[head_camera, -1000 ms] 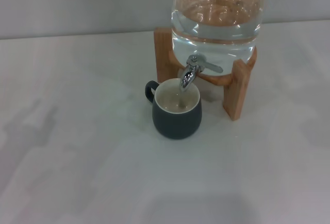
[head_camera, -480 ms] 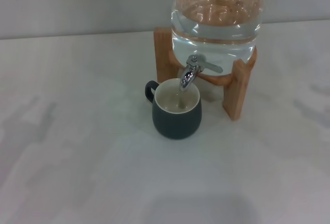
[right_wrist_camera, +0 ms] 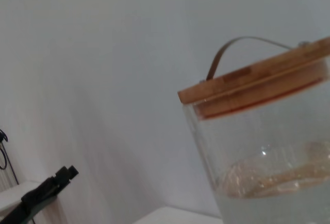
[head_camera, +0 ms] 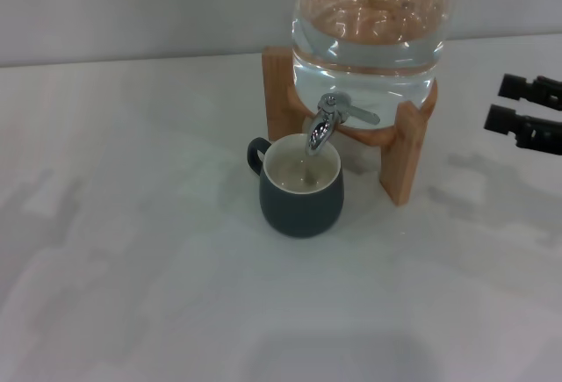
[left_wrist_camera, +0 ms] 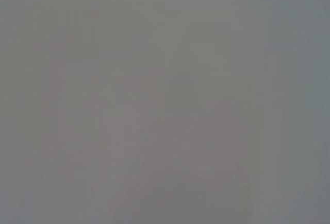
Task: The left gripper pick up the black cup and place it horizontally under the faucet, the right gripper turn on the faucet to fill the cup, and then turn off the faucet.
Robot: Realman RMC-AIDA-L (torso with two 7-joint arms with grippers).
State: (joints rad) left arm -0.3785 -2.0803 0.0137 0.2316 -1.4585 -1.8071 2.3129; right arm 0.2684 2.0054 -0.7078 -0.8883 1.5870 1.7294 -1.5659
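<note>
The black cup (head_camera: 301, 198) is really more of a matte dark charcoal outside, with a cream-white inside. The faucet (head_camera: 327, 123) is shiny chrome, and the water jug (head_camera: 369, 22) behind it is clear glass with orangey-brown glints in it. The wooden stand (head_camera: 406, 158) is a warm light brown, and the jug's lid (right_wrist_camera: 255, 82) is the same sort of wood tone. The right gripper (head_camera: 511, 103) is plain black. The table (head_camera: 132, 250) is pale off-white.
</note>
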